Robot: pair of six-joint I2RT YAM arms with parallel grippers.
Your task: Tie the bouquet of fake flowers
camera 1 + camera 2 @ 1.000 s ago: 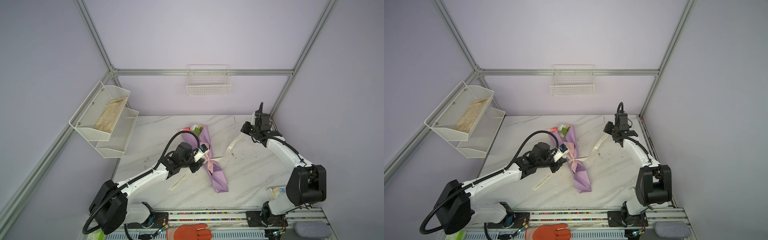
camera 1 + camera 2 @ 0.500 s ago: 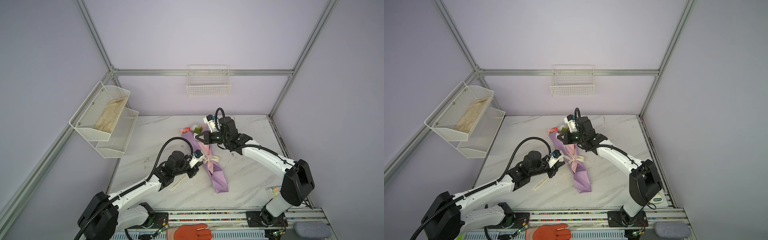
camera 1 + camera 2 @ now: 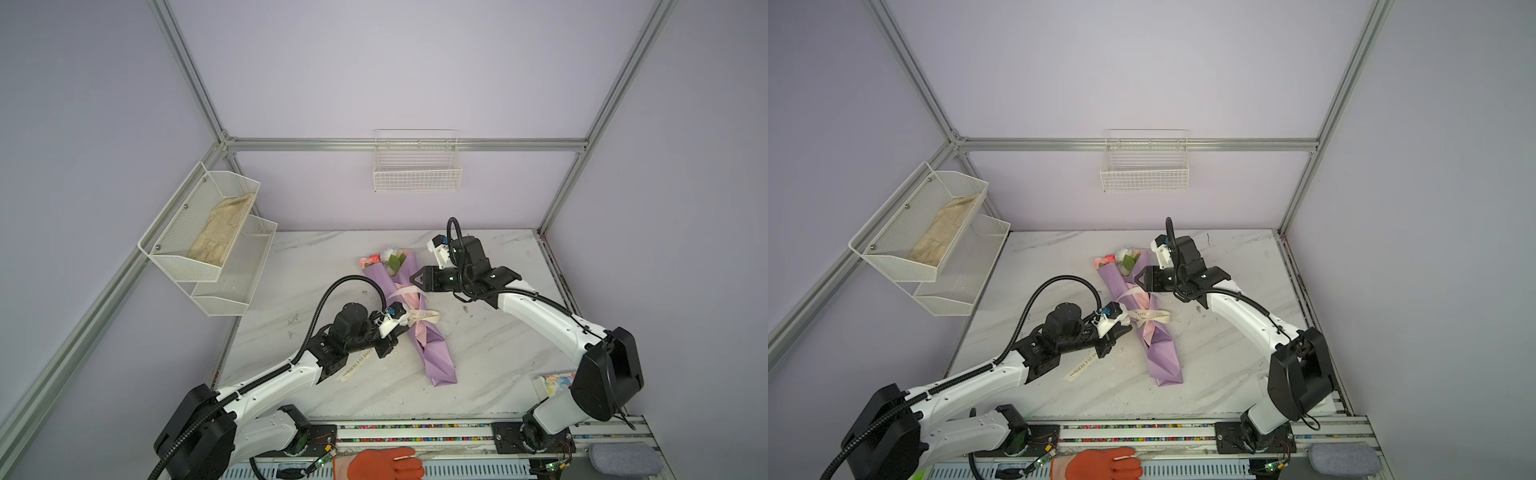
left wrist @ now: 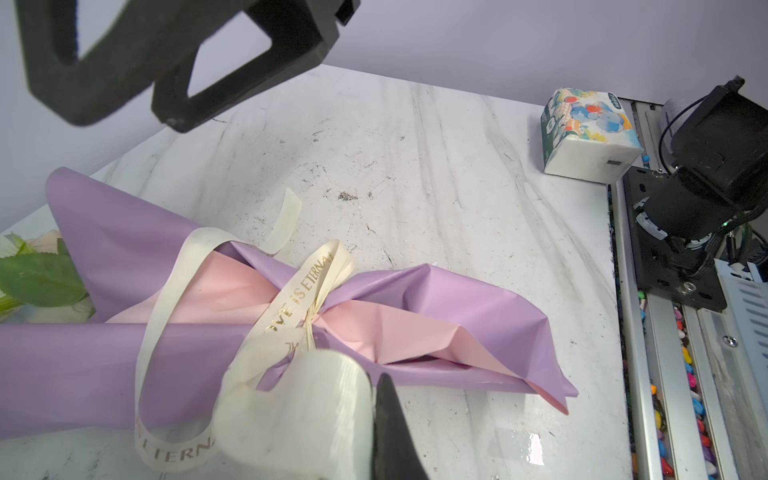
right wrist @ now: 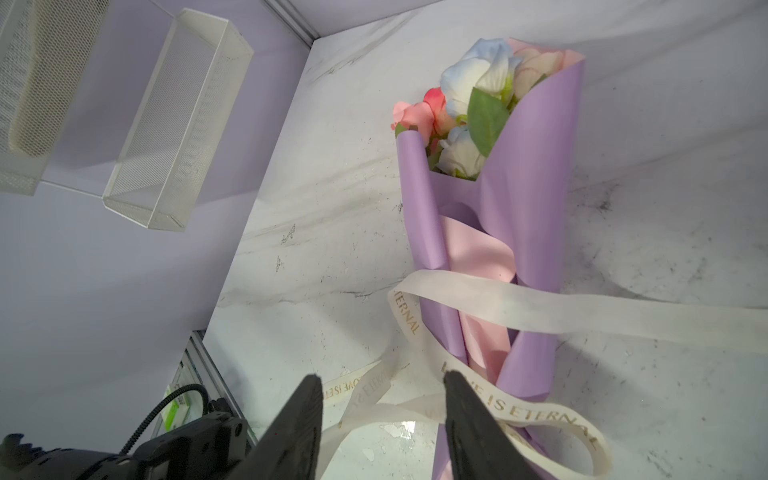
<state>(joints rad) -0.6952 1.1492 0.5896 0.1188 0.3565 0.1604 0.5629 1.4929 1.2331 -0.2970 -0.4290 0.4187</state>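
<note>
The bouquet (image 3: pixel 432 353) (image 3: pixel 1163 357) lies on the marble table, wrapped in lilac paper with a pink inner face. The fake flowers (image 3: pixel 384 259) (image 5: pixel 469 108) poke out at its far end. A cream lettered ribbon (image 3: pixel 424 316) (image 4: pixel 299 291) (image 5: pixel 540 307) is knotted round its waist, with loose loops. My left gripper (image 3: pixel 403 330) (image 3: pixel 1127 328) (image 4: pixel 374 399) sits at the waist's left side, shut on the ribbon. My right gripper (image 3: pixel 413 279) (image 3: pixel 1138 279) (image 5: pixel 380 380) hovers over the upper wrap, open, holding nothing.
A tissue pack (image 3: pixel 552 382) (image 4: pixel 586 133) stands at the front right by the right arm's base. A two-tier mesh shelf (image 3: pixel 208 241) hangs on the left wall, a wire basket (image 3: pixel 417 166) on the back wall. An orange glove (image 3: pixel 382 465) lies at the front rail.
The right arm swung in from the far right to the bouquet, then its jaws opened and dropped the ribbon end. The left gripper stayed shut near the waist, shifting only slightly.
</note>
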